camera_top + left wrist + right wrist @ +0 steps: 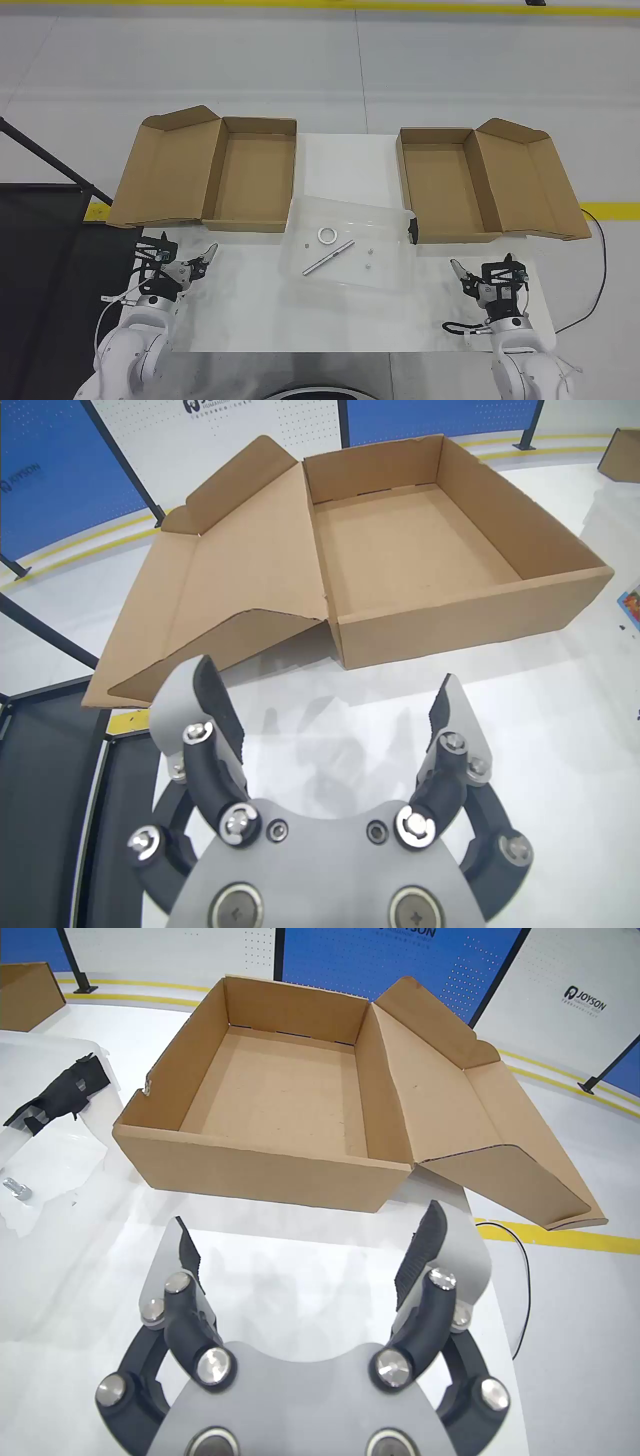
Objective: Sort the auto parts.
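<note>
The ring (325, 235) and rod (329, 258) are contained in the clear tray (385, 235) at the bench (260, 320) centre, between the left box (250, 185) and right box (440, 190) set at the far corners. The left gripper (325, 680) and right gripper (306, 1215) are positioned over the near corners, fingers spread, nothing held.

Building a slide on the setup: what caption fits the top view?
Both open, left gripper and right gripper flank a clear tray with ring and rod; left box and right box lie beyond.

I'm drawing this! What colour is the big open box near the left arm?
Plain brown cardboard box, seen best in the left wrist view.
</note>
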You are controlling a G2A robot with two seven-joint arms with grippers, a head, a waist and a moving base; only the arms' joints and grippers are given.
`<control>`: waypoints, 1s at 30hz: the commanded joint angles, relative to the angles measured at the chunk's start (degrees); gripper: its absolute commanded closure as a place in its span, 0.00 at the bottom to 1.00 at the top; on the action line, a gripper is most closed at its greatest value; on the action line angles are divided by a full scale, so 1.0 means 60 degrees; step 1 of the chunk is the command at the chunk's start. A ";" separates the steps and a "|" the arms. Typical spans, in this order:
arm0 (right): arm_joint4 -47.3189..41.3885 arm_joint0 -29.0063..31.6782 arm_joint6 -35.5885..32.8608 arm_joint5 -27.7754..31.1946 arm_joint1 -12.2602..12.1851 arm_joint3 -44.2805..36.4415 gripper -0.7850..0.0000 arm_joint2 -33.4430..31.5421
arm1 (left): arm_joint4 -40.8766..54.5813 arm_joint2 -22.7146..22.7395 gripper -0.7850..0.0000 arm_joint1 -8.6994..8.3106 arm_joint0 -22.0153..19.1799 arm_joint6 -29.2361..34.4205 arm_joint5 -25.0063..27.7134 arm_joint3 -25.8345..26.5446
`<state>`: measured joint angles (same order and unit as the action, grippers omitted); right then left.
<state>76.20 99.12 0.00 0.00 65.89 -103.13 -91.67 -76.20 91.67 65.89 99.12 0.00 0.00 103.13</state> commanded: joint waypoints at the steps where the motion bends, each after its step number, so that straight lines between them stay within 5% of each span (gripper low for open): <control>1: 0.0000 0.0000 0.0000 0.0000 0.0000 0.0000 0.00 0.0000 | 0.0000 0.0000 0.00 0.0000 0.0000 0.0000 0.0000 0.0000; 15: 0.0486 -0.0189 -0.0449 0.0167 -0.0020 -0.0729 0.00 -0.0165 | 0.0191 -0.0031 0.00 0.0044 0.0004 -0.0286 0.0110 0.0125; 25: -0.0230 -0.1046 -0.2453 0.2680 -0.0174 -0.2129 0.00 -0.0622 | 0.0143 -0.0017 0.00 0.0078 0.0078 -0.0473 0.0175 0.0195; 30: -0.0947 -0.1411 -0.3518 0.3147 -0.0208 -0.2918 0.00 -0.0692 | 0.0143 -0.0017 0.00 0.0078 0.0078 -0.0473 0.0175 0.0195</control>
<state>71.19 90.77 -20.07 18.92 64.65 -120.14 -95.72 -75.34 91.57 66.36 99.59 -2.84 1.05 104.31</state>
